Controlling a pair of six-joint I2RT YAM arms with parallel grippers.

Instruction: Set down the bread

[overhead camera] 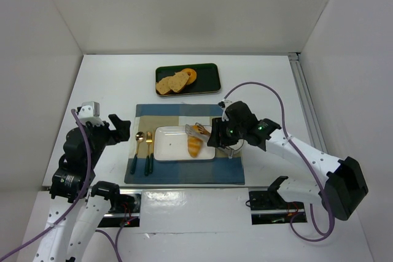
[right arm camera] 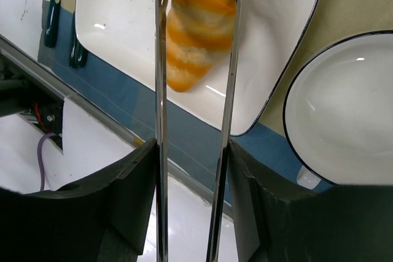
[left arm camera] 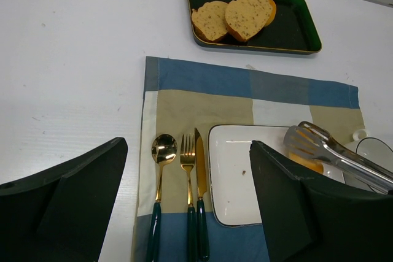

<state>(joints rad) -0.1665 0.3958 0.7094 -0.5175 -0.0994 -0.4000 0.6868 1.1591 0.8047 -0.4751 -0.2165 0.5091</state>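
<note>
On the white table (overhead camera: 104,90), the bread (right arm camera: 198,29) lies on the rectangular plate (right arm camera: 116,23), with tongs (right arm camera: 161,121) on either side of it, clamped in the right gripper (right arm camera: 190,157), while the left gripper (left arm camera: 187,151) hangs spread and empty, so placing looks nearly finished, with only letting go and withdrawing left.

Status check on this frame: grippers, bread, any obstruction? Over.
Left gripper open, left of the cutlery. Right gripper half open on tongs, tips straddling the bread. Bread lying on white plate. Nothing blocking; bowl sits beside plate.
</note>
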